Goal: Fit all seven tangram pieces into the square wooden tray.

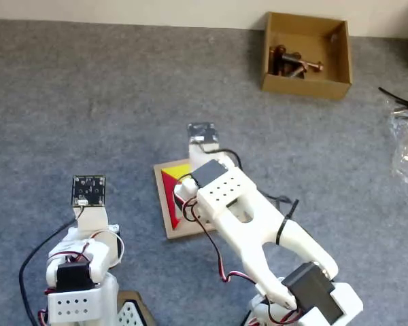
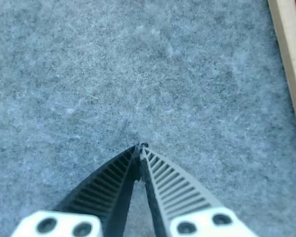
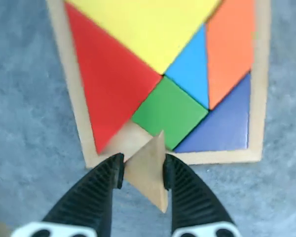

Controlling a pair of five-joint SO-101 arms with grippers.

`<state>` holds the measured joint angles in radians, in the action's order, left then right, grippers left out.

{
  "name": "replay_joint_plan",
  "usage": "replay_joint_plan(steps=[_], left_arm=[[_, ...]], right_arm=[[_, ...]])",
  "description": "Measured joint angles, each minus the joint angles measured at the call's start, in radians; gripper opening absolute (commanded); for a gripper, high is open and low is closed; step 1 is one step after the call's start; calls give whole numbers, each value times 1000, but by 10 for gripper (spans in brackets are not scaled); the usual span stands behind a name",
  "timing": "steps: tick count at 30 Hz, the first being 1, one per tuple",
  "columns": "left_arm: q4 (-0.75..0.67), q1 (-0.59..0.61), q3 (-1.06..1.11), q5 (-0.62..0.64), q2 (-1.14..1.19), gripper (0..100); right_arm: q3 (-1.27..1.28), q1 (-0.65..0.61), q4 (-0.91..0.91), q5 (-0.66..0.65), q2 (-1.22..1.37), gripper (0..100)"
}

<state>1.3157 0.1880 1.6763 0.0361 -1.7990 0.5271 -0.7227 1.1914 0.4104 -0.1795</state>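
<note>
Right wrist view showed right gripper (image 3: pixel 143 160) pinching a tan triangle (image 3: pixel 150 185) over the bare corner of the wooden tray (image 3: pixel 73 98), six coloured pieces (image 3: pixel 170 111) inside; left gripper (image 2: pixel 139 147), pressed together, at its nine o'clock.

Robotics lab bench: grey felt mat (image 1: pixel 88 88), cardboard box (image 1: pixel 302 87) of bits (loose cables (image 1: pixel 400 99) nearby)
</note>
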Motion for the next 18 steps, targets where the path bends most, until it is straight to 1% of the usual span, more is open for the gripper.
replay_joint_plan(steps=[4,6,10,13,15,18], left_arm=[[0,0,0,0,0,5],[0,0,0,0,0,5],[0,0,0,0,0,5],[0,0,0,0,0,5],[0,0,0,0,0,5],[0,0,0,0,0,5]], right_arm=[[0,0,0,-176,0,7],[0,0,-3,-203,0,7],[2,5,-3,-215,0,7],[31,46,-5,-238,0,7],[52,87,-3,-319,0,7],[55,161,-3,-497,0,9]])
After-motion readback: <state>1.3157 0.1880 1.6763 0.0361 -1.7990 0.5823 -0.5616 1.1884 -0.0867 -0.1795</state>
